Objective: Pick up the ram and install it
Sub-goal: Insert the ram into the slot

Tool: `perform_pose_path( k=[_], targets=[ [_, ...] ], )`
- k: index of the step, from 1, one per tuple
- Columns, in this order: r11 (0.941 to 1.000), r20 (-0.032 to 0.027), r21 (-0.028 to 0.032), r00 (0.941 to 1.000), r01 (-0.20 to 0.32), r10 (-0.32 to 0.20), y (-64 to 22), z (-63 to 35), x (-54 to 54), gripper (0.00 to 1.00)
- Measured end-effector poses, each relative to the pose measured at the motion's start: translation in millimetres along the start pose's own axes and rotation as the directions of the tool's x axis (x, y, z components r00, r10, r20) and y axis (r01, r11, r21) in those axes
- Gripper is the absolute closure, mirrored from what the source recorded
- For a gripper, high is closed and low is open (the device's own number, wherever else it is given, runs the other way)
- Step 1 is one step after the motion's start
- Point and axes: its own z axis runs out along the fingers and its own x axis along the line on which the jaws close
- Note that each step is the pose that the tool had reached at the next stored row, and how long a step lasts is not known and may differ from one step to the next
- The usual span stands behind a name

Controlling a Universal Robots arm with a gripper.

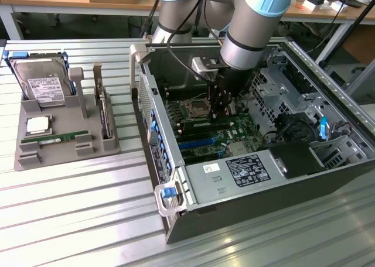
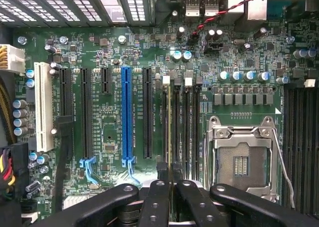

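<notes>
My gripper [image 1: 220,112] reaches down into the open computer case [image 1: 176,220], over the motherboard [image 2: 109,137]. In the wrist view its two black fingers [image 2: 158,197] are pressed together on a thin green ram stick [image 2: 169,122], seen edge-on. The stick stands upright along one of the memory slots [image 2: 184,127] beside the empty CPU socket [image 2: 241,160]; whether it is seated I cannot tell. Another green ram stick [image 1: 55,139] lies on the grey tray [image 1: 26,161] at the exterior view's left, far from the gripper.
The tray also carries a silver hard drive [image 1: 40,85], a CPU chip [image 1: 36,125] and a dark expansion card [image 1: 104,115]. Inside the case are a power supply [image 1: 234,173], drive cages [image 1: 281,85], cables and blue and black expansion slots [image 2: 127,117].
</notes>
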Motion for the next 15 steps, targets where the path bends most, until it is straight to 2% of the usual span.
perform_pose_path(
  k=[10,12,15],
  targets=[
    [1.0,-0.0001,0.0,1.0,0.001,-0.001,-0.2,5.5,0.0,0.88],
    [1.0,-0.0004,-0.0002,1.0,0.008,-0.008,-3.6,5.3,0.0,0.88],
    [1.0,-0.0003,-0.0001,1.0,0.008,-0.008,-3.8,5.4,0.0,0.88]
  ],
)
